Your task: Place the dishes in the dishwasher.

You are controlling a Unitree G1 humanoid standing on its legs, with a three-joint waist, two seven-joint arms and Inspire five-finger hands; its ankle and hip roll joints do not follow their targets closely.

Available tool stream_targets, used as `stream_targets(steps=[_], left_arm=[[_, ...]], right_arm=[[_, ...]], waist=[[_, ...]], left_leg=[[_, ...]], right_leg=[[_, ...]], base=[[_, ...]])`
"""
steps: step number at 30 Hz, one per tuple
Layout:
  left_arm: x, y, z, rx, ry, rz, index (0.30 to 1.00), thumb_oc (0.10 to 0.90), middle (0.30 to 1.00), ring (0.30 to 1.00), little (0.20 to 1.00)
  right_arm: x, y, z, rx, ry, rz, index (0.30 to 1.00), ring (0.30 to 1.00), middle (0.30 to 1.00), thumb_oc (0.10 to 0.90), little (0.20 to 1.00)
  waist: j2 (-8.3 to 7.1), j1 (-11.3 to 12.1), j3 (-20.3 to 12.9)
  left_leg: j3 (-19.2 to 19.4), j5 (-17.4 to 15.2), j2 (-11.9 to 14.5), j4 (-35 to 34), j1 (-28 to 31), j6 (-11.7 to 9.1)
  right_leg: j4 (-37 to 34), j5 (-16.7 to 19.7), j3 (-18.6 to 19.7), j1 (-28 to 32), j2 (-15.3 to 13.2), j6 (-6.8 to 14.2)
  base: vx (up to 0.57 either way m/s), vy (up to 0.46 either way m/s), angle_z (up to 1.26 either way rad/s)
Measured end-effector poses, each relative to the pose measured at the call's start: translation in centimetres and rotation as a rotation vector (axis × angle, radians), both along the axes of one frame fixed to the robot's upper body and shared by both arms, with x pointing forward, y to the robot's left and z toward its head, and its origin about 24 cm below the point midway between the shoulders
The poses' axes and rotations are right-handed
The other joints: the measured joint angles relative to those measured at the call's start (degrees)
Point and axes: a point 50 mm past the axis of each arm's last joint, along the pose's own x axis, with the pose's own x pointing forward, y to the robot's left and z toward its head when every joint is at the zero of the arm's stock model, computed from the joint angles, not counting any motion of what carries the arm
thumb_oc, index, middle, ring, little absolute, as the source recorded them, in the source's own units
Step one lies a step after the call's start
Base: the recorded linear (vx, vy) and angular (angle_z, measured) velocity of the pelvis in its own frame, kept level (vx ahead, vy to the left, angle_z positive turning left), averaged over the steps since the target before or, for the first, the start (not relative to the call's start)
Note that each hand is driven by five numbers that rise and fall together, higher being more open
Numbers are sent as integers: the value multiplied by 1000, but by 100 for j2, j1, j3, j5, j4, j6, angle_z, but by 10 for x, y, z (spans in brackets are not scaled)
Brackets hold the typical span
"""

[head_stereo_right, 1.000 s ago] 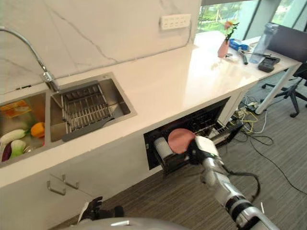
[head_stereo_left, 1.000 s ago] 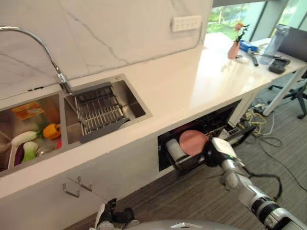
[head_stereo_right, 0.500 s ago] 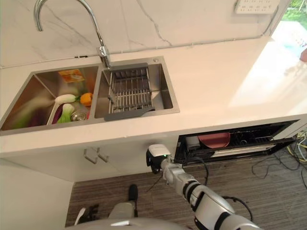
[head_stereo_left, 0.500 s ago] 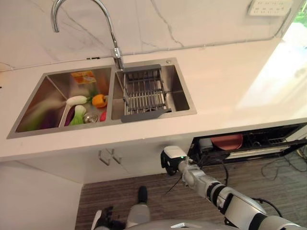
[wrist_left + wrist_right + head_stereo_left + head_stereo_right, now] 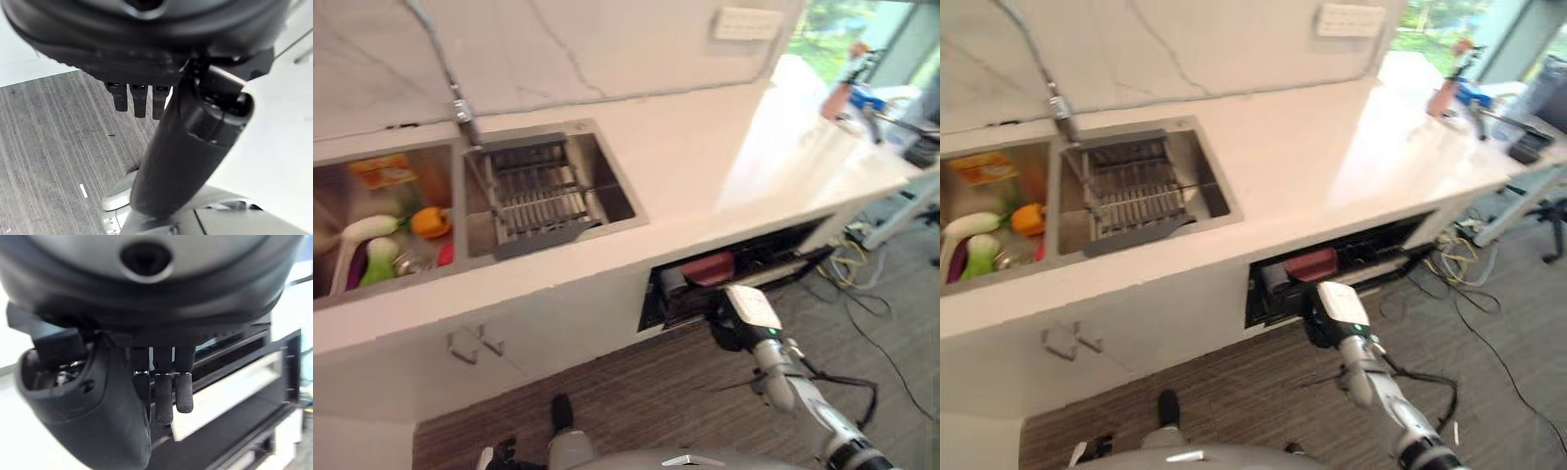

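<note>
Under the counter, the dishwasher drawer (image 5: 773,266) stands a little way out of its opening. In its rack lie a red plate (image 5: 708,267) and a grey cup (image 5: 672,282). My right hand (image 5: 736,321) is just in front of the drawer's front edge, at the plate's level. Seen from the right wrist, its fingers (image 5: 166,396) are curled shut before the drawer's pale front strip (image 5: 230,389), holding nothing. Whether they touch the drawer I cannot tell. My left hand (image 5: 139,100) hangs low over the striped floor, fingers straight and empty.
The double sink (image 5: 607,176) holds a wire dish rack (image 5: 533,201) in one basin and vegetables (image 5: 386,245) in the other, under a faucet (image 5: 460,108). Cabinet handles (image 5: 475,343) stick out below. Cables (image 5: 867,294) lie on the floor to the right. A vase (image 5: 837,96) stands at the counter's far end.
The head camera has swung left and back. The drawer with the red plate sits further under the counter than a second ago. My right hand is still at its front.
</note>
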Motion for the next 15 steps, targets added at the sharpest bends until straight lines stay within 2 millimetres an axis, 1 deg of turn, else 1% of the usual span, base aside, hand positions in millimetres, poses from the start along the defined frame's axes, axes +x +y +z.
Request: stream_targets(steps=[1,3,5,7,8,10,11,12,13,14,15], left_arm=[[-2,0,0,8,5,5,900,800,900,900,900],[-5,2,0,17,13,6,900,800,900,900,900],[-11,1,-1,19,28,5,900,800,900,900,900],[-9,-4,-2,9,36,-30,900,800,900,900,900],[-7,-10,-3,-3,34,-63,900,800,900,900,900],[1,-21,-4,-33,8,-118,900,800,900,900,900],[8,-28,-3,-50,-19,-152,900,800,900,900,900],[14,-33,-3,-59,-41,-171,900,800,900,900,900],[21,-39,-2,-73,-70,-193,900,800,900,900,900],[30,-44,0,-82,-106,-207,900,800,900,900,900],[42,-48,3,-91,-148,-231,900,800,900,900,900]], right_arm=[[-8,-9,-5,-19,21,-26,300,300,300,400,300],[-23,-20,-16,-33,69,-87,300,300,300,400,300],[-37,-27,-36,-39,155,-170,300,300,300,400,300],[-48,-35,-58,-43,249,-266,300,300,300,400,300],[-51,-40,-69,-60,308,-309,300,300,300,400,300],[-51,-49,-76,-92,350,-358,300,300,300,400,300],[-42,-53,-73,-89,323,-391,300,300,300,400,300],[-31,-55,-69,-85,289,-408,300,300,300,400,300],[-12,-56,-59,-77,232,-414,300,300,300,400,300],[8,-56,-47,-83,163,-401,300,300,300,400,300],[32,-56,-31,-92,85,-381,300,300,300,400,300]], waist=[[14,-37,-5],[25,-175,-9],[69,-290,-71],[198,-314,-97],[317,-301,-122],[562,-209,-112],[725,-154,-37],[814,-147,57],[1008,-132,217],[1160,-130,380],[1308,-92,629]], left_leg=[[34,16,20,0,63,-9],[44,22,31,0,122,-9],[46,26,58,-1,160,-16],[56,33,83,-1,142,-26],[53,36,84,-1,94,-31],[24,47,64,2,-42,-30],[-15,129,65,2,-150,-60],[-28,153,63,4,-249,-57],[-46,236,62,11,-373,-42],[-59,276,67,17,-513,-39],[-67,311,61,14,-614,-91]], right_leg=[[4,53,24,-23,-1,44],[6,75,134,-29,24,71],[6,76,213,-29,40,74],[9,97,227,-72,59,103],[23,111,227,-125,59,112],[33,163,223,-262,51,110],[42,204,234,-389,58,108],[43,248,234,-482,84,110],[54,304,239,-609,88,109],[60,361,242,-748,90,107],[32,453,248,-822,83,110]], base=[[-10,-27,-57],[-12,-17,-38],[-32,-4,-18],[-66,15,-8],[-146,35,0],[-225,59,-1],[-287,69,-3],[-274,66,-3],[-212,49,-1],[-146,42,-2],[-143,42,4]])
